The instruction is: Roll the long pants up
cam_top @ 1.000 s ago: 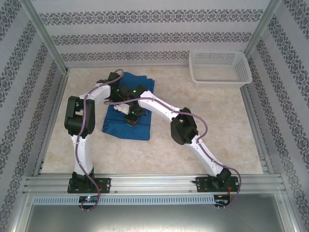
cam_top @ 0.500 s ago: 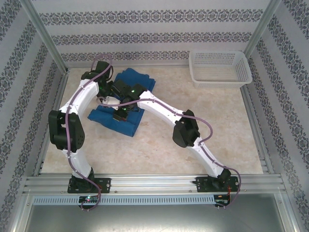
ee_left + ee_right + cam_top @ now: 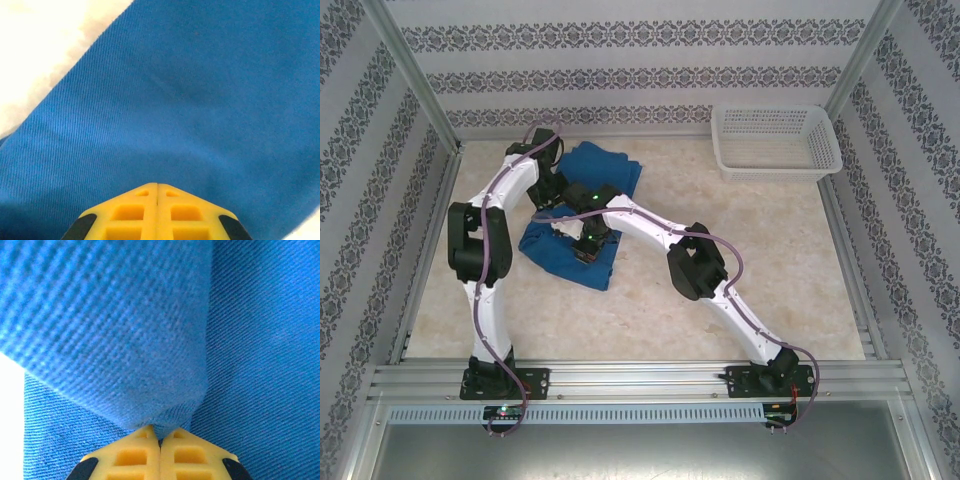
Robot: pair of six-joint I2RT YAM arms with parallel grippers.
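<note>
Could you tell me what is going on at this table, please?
Both arms are working on the long pants, a partly folded blue heap just left of the middle of the table. The right gripper has its jaws shut on a fold of the cloth; the left gripper is shut too, tips above the fabric. The white basket stands apart, far right.

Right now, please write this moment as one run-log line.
long pants: bunched, not yet rolled | left end effector: shut, above fabric | right end effector: shut on pants fold
</note>
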